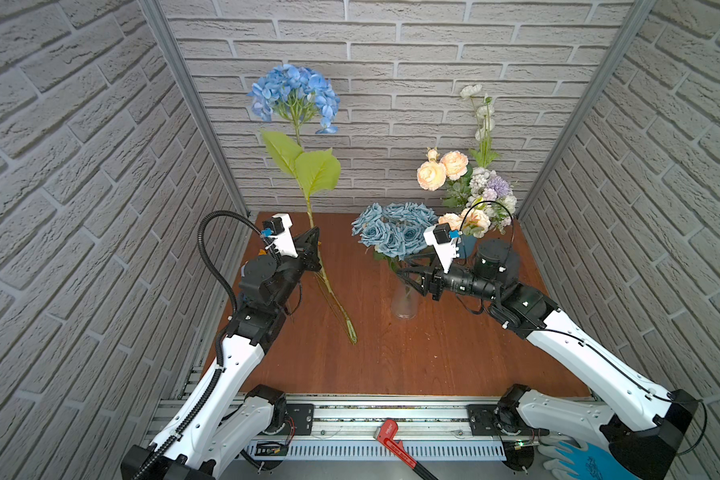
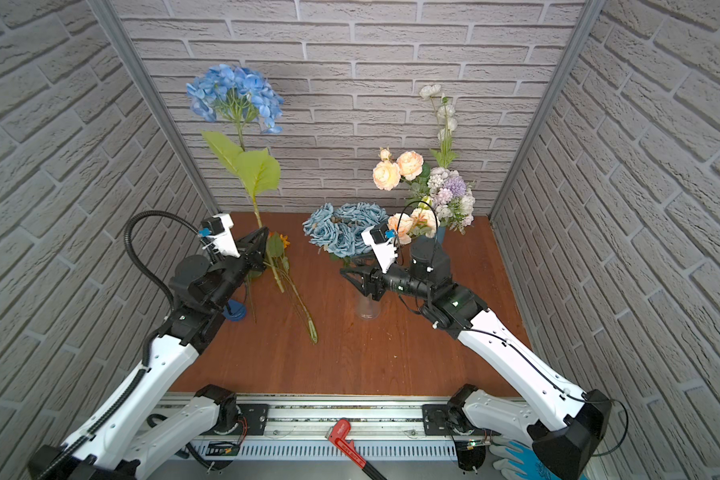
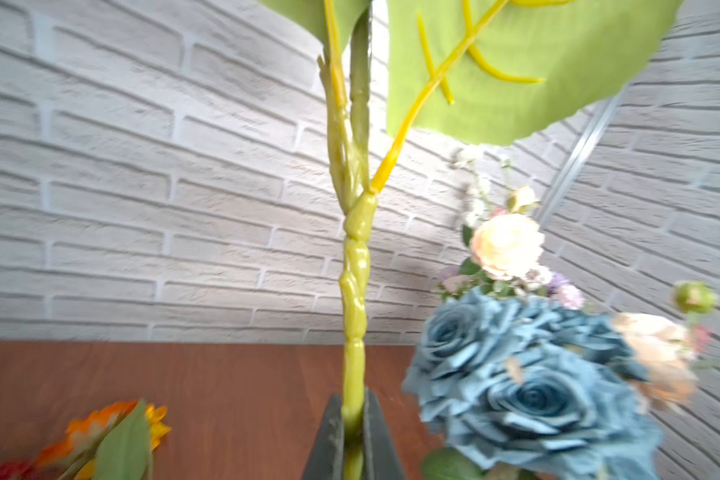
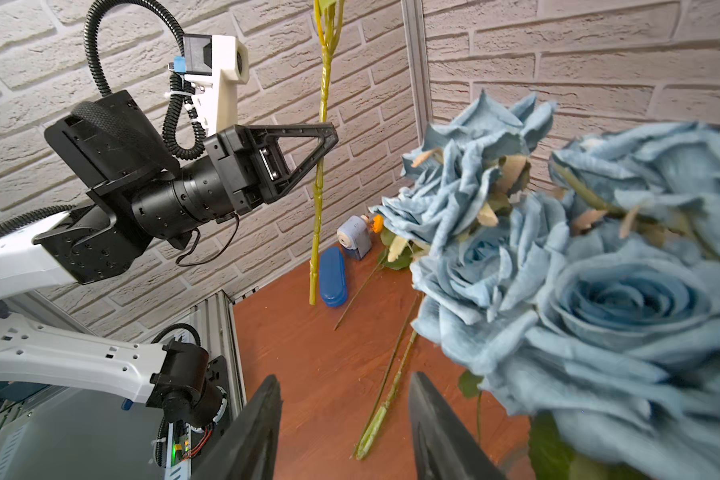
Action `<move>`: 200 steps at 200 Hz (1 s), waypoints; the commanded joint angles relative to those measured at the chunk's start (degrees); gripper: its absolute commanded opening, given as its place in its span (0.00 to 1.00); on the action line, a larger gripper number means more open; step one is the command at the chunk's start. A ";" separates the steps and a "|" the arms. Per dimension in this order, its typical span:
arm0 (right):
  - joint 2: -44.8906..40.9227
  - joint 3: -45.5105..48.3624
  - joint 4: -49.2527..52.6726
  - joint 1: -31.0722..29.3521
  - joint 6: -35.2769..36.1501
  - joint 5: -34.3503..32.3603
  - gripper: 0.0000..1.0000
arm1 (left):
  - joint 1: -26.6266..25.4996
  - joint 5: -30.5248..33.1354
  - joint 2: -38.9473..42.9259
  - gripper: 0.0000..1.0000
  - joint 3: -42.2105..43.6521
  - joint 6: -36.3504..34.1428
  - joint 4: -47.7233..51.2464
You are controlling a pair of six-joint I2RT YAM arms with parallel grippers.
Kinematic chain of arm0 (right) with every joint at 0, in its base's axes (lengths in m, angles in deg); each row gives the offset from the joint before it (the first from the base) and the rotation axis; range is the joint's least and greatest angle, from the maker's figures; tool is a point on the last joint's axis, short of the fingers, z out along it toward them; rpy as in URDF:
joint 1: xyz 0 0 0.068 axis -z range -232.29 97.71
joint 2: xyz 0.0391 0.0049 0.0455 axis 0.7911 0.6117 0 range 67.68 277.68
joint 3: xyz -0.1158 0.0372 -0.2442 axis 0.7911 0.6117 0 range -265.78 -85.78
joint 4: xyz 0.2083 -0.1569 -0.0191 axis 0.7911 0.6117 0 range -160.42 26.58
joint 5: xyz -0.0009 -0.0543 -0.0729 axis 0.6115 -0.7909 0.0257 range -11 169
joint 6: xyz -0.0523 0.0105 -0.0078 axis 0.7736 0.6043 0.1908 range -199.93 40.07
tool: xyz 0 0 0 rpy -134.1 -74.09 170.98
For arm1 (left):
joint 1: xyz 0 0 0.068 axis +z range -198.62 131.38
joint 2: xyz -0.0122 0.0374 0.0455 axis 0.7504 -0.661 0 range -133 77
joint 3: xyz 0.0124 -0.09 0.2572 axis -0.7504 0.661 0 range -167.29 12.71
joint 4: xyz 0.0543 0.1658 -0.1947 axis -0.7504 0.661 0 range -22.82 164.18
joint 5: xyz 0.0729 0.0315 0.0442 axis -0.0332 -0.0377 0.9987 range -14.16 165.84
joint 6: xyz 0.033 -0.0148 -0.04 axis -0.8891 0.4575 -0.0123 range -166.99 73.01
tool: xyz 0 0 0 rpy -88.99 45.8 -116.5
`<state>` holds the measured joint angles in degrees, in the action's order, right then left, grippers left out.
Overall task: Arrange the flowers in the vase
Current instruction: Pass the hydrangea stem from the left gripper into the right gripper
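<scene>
Left gripper (image 1: 313, 237) clenches the blue hydrangea (image 1: 294, 95) upright, centre-left, ready for the vase (image 1: 405, 305); right gripper (image 1: 400, 275) hovers beside it, jaws parted, empty

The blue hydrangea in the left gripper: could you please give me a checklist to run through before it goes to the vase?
1. Grip: left gripper shut on hydrangea stem: ok.
2. Stem's lower end off the table: ok.
3. vase upright: ok.
4. Room at its mouth beside the dusty-blue roses: cannot tell, hidden.
5. Way to it free: not ok, the open right gripper hovers at the vase.
</scene>
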<state>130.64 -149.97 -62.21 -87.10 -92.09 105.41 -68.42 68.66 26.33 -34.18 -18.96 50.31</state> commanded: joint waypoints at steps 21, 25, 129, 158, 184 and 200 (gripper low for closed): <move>2.03 -5.84 -6.62 -2.75 1.68 1.14 0.50 | -6.27 -11.50 0.50 0.00 -4.65 -5.59 -10.31; 2.42 -6.41 -6.98 -2.93 1.80 1.37 0.50 | -6.89 -12.24 0.23 0.00 -5.10 -5.78 -10.57; 7.36 -10.12 -21.86 -3.79 -0.16 -1.45 0.46 | -15.53 -23.35 -6.60 0.00 -9.80 -8.74 -11.41; 7.41 -9.76 -22.97 -3.78 0.39 -4.02 0.44 | -15.89 -24.35 -7.63 0.00 -9.63 -8.13 -12.18; 8.09 -9.55 -24.84 -3.78 -0.04 -4.44 0.42 | -16.07 -25.19 -8.55 0.00 -9.62 -7.40 -12.93; 8.78 -9.90 -25.16 -3.78 -0.22 -4.27 0.40 | -16.15 -25.59 -8.89 0.00 -9.54 -6.95 -13.43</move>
<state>138.63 -158.75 -82.72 -90.55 -91.74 102.05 -84.09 44.85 17.65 -42.40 -26.61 42.40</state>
